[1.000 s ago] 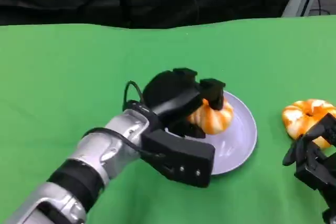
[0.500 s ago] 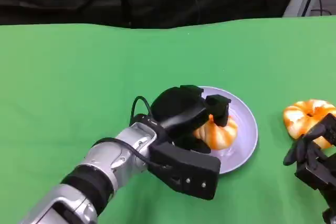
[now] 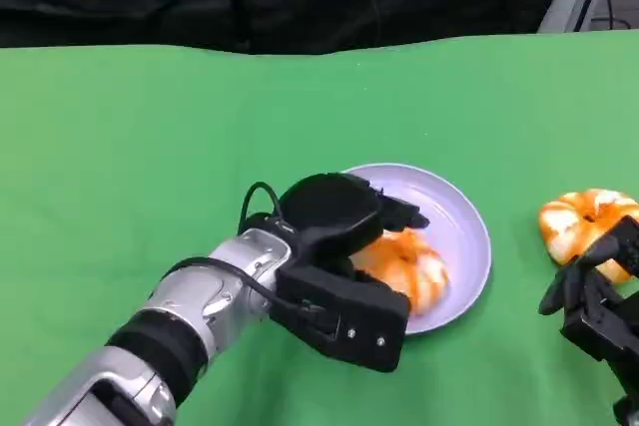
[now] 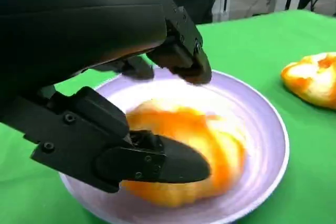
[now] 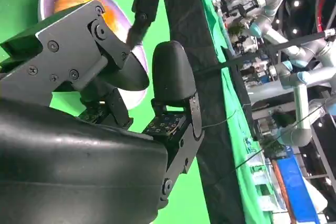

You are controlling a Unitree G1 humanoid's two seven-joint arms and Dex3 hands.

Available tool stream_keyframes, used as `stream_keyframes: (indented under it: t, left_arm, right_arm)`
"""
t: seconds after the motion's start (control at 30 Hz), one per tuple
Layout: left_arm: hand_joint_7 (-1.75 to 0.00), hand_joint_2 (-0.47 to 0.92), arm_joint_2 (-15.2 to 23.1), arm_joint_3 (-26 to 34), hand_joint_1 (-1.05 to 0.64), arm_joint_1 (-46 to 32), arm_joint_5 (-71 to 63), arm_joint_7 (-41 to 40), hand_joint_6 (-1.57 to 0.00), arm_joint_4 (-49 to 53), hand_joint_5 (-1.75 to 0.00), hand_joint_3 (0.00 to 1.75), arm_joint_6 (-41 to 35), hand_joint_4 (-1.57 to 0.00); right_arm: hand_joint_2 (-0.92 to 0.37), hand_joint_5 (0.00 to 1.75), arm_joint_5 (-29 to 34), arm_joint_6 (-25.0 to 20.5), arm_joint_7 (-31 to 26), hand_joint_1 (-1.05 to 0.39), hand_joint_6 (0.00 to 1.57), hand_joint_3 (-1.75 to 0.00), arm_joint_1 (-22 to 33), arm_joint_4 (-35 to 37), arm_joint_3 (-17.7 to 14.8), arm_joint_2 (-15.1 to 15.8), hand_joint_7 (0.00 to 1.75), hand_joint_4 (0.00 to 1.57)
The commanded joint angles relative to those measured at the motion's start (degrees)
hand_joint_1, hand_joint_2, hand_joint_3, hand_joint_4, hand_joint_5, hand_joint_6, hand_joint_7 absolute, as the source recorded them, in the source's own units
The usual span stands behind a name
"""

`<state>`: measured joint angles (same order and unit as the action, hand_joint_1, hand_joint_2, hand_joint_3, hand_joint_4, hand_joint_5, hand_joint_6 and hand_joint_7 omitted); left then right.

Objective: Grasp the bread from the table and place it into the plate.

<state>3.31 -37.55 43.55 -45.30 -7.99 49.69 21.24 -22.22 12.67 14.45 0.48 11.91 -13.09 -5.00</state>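
Observation:
The orange-and-white bread [image 3: 414, 264] lies in the lilac plate [image 3: 469, 214] at the table's middle right. My left hand [image 3: 334, 221] hovers over the plate's near-left side, its fingers spread above the bread. In the left wrist view the bread [image 4: 215, 145] rests on the plate [image 4: 270, 129]; the upper fingers [image 4: 184, 59] stand clear of it and the thumb lies low against its side. My right hand [image 3: 594, 311] waits at the lower right, holding nothing, fingers apart.
A second orange-and-white bread [image 3: 587, 218] lies on the green cloth right of the plate, just beyond my right hand; the left wrist view shows this second bread [image 4: 315, 77] too. Open green cloth [image 3: 150, 147] stretches left and back. Dark background lies past the far edge.
My left hand lowered the bread onto the plate and spread its fingers off it, drawing back slightly toward the left. The right hand stayed still.

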Motion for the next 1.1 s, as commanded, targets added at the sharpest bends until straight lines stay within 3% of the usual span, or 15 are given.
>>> stream_keyframes:
  t: [0.03,0.23,0.37,0.87,0.9,0.93,0.97,1.0,1.03,1.07,1.1]
  left_arm:
    - [0.00,0.92,1.13,0.38,-1.05,-0.72,0.50,0.77,-0.30,-0.80,0.00,0.73,-0.57,-0.03]
    - [0.00,0.92,1.31,0.84,-1.05,-1.14,1.24,0.60,-0.26,-1.24,0.00,0.77,-0.24,0.00]
    - [0.00,0.92,3.00,5.03,-1.05,-2.90,8.15,5.17,-0.26,-4.05,-0.01,0.69,3.96,-0.02]
    - [0.00,0.92,3.12,5.71,-1.05,-3.39,8.40,6.52,-0.26,-5.04,-0.01,0.67,3.97,-0.02]
    - [0.00,0.92,2.53,11.40,-1.05,-7.25,19.88,11.94,-0.26,-7.64,-0.01,0.67,5.78,-0.02]
    - [-0.17,0.84,2.09,15.73,-0.47,-10.19,28.60,16.18,-0.66,-9.66,-0.39,0.74,7.10,-0.48]
    - [-0.20,0.80,1.80,18.69,-0.27,-12.20,34.65,19.28,-0.80,-11.15,-0.61,0.78,7.90,-0.59]
    - [-0.22,0.78,2.12,24.83,-0.16,-18.10,49.56,29.34,-0.88,-16.96,-0.73,0.81,1.88,-0.64]
    - [-0.73,0.67,2.52,28.37,-0.13,-21.84,58.79,35.99,-1.05,-20.90,-1.26,1.02,-3.04,-0.86]
    - [-1.14,0.60,2.84,30.73,-0.11,-24.38,65.14,40.55,-0.98,-23.64,-1.50,1.15,-6.47,-0.90]
    - [-1.40,0.55,3.08,31.96,-0.10,-25.73,68.58,43.05,-0.93,-25.22,-1.65,1.23,-8.45,-0.92]
  right_arm:
    - [-0.48,1.75,0.40,0.69,-0.74,-0.07,0.77,-1.34,0.36,-0.53,-0.39,0.47,1.62,0.89]
    - [-0.48,1.75,0.05,0.49,-0.42,-0.08,0.78,-1.34,0.37,-0.54,-0.51,0.59,1.61,0.90]
    - [-0.48,1.75,-0.37,0.51,0.11,-0.08,0.78,-1.33,0.45,-0.60,-0.48,0.52,1.60,0.90]
    - [-0.48,1.75,-0.45,0.52,0.09,-0.08,0.78,-1.33,0.46,-0.59,-0.42,0.57,1.60,0.90]
    - [-0.48,1.75,-0.27,0.50,-0.06,-0.08,0.78,-1.33,0.33,-0.47,-0.36,0.57,1.60,0.90]
    - [-0.46,1.75,-0.13,0.49,-0.18,-0.09,0.79,-1.35,0.24,-0.38,-0.30,0.57,1.61,0.90]
    - [-0.45,1.75,-0.04,0.49,-0.27,-0.09,0.79,-1.36,0.18,-0.31,-0.25,0.57,1.61,0.90]
    - [-0.45,1.75,-0.11,0.55,-0.06,-0.09,0.79,-1.37,0.10,-0.16,-0.26,0.66,1.61,0.90]
    - [-0.44,1.75,-0.21,0.60,0.12,-0.09,0.79,-1.37,0.07,-0.07,-0.28,0.72,1.61,0.90]
    - [-0.44,1.75,-0.27,0.64,0.24,-0.09,0.79,-1.37,0.04,-0.01,-0.29,0.77,1.61,0.90]
    - [-0.44,1.75,-0.31,0.66,0.29,-0.09,0.78,-1.37,0.04,0.02,-0.28,0.80,1.61,0.90]
